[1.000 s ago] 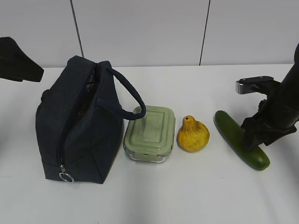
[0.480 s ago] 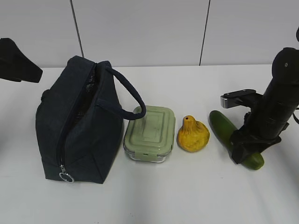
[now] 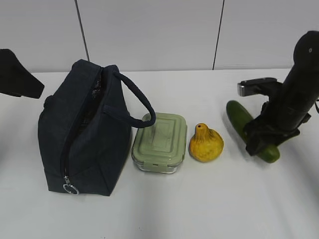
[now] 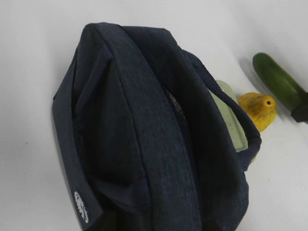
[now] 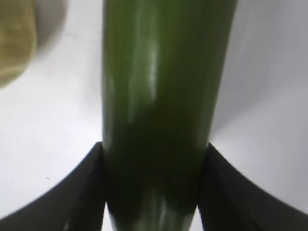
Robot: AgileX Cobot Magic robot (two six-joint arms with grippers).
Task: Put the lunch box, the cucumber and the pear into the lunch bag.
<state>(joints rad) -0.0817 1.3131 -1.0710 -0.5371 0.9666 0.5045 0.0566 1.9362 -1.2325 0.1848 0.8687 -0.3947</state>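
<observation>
The navy lunch bag [image 3: 84,134] stands at the left with its top zipper open; it fills the left wrist view [image 4: 144,144]. The lunch box [image 3: 160,142] with the sage-green lid sits right beside it, and the yellow pear [image 3: 206,143] is next to the box. My right gripper [image 3: 261,142] is shut on the dark green cucumber [image 3: 238,117] near its nearer end. In the right wrist view the fingers [image 5: 82,192] press both sides of the cucumber [image 5: 159,96]. Only a dark part of my left arm [image 3: 17,74] shows, up left of the bag; its jaws are hidden.
The bag's padded handle [image 3: 137,102] loops over the lunch box's left edge. A silver ring pull [image 3: 71,188] hangs at the bag's near end. White table [image 3: 199,209] runs to a grey wall behind.
My right gripper, shut on the cucumber, has moved up and back in the exterior view, carrying the cucumber with it. Bag, box and pear have not moved.
</observation>
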